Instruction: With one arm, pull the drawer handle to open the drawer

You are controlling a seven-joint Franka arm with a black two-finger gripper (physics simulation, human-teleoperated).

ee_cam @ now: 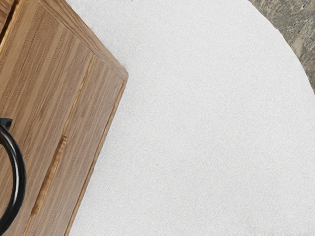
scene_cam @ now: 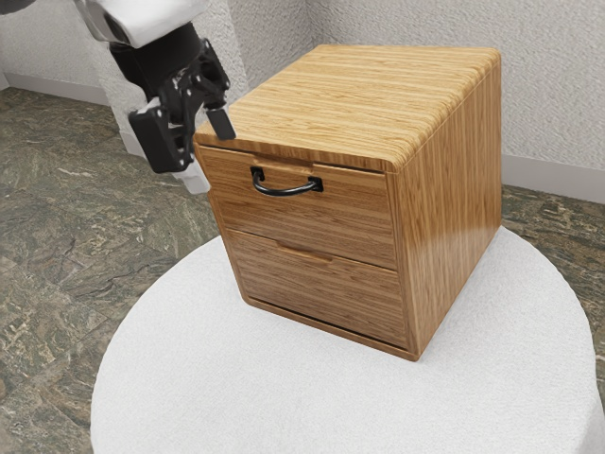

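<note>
Pincer (scene_cam: pixel 207 151): black, at the cabinet's upper front corner on the exterior view's left; its fingers stand apart and grip nothing. One finger (scene_cam: pixel 220 122) is just above the corner of the cabinet top, and the other, pale-tipped, is lower, beside the front edge.
Arm (scene_cam: pixel 142 17): white, coming in from the exterior view's upper left.
Handle (scene_cam: pixel 285 183): a black curved loop on the upper drawer, toward the pincer's side of the front. It is near the pincer but apart from it; in the wrist view it shows as a dark arc (ee_cam: pixel 15 172) against the wood.
Upper drawer (scene_cam: pixel 331 208): its front looks level with the cabinet's face, not pulled out.
Lower drawer (scene_cam: pixel 326 284): below it, with a narrow wooden grip (ee_cam: pixel 49 174) and no metal loop.
Cabinet (scene_cam: pixel 378 95): striped light wood, standing upright on the desk with one corner turned toward the camera.
Desk (scene_cam: pixel 284 397): round and white.
Floor (scene_cam: pixel 66 236): mottled grey-brown stone.
Wall (scene_cam: pixel 558 76): pale and rough, behind the cabinet.
</note>
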